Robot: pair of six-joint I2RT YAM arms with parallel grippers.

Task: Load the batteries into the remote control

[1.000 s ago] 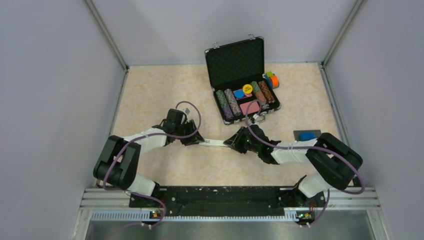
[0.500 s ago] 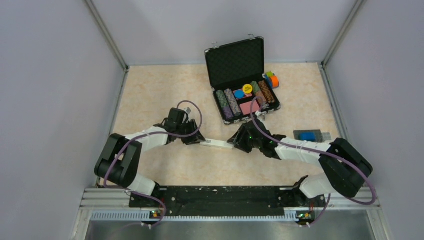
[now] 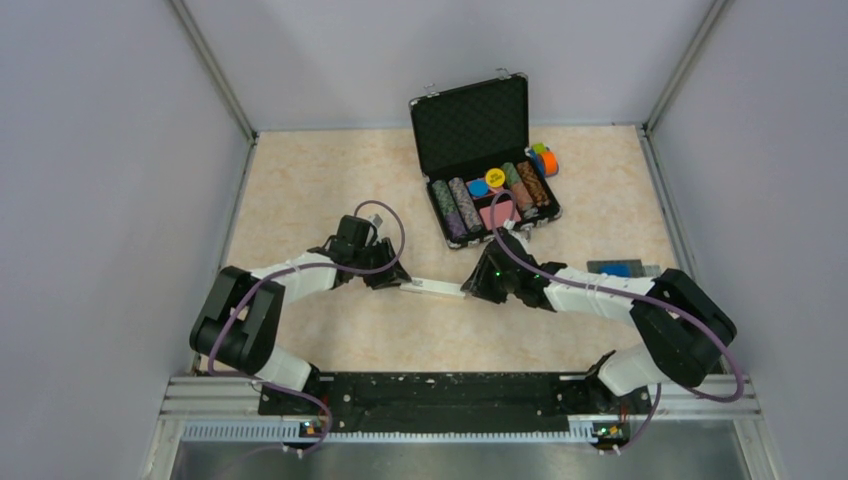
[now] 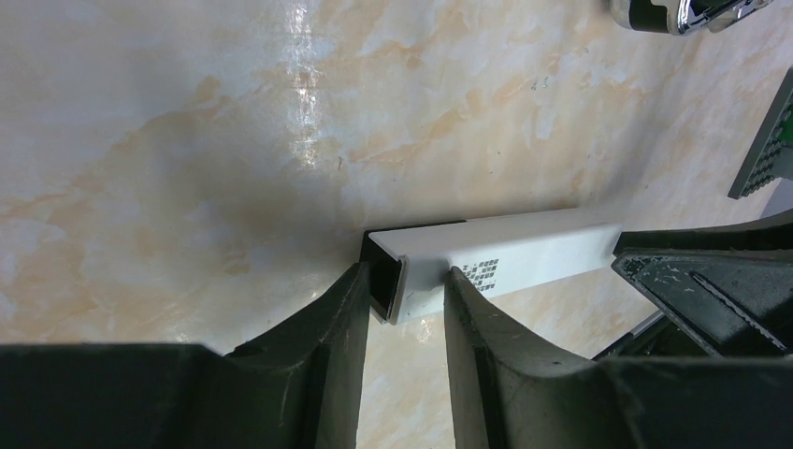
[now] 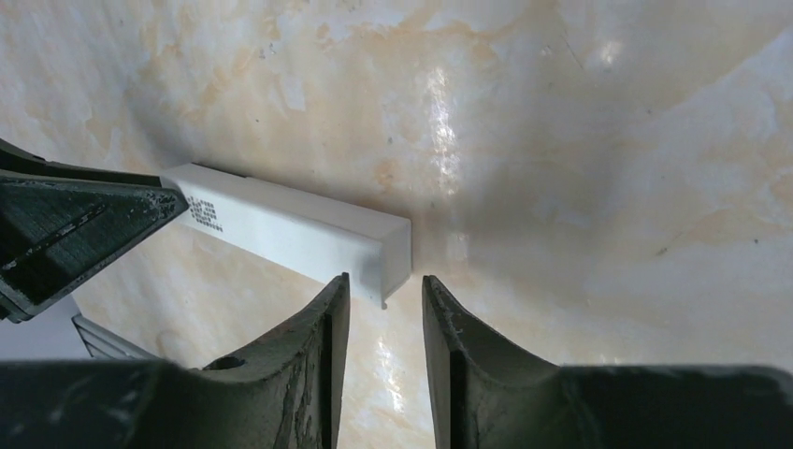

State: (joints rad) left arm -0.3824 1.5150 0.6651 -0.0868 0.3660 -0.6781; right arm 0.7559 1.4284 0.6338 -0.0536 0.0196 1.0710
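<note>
While left fingers point(image 4: 332, 355) clamp one end of the remote control point(image 4: 533, 251), right fingers point(image 5: 309, 360) straddle the other; grip uncertain.

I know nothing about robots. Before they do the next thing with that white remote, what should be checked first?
1. Left jaws grip the remote: ok, snug around one end.
2. That end open: ok, a dark hollow shows there.
3. Right jaws grip the other end: not ok, a gap shows beside one finger.
4. Batteries in sight: not ok, none visible in any view.
5. Which way the batteries should go in: cannot tell.
</note>
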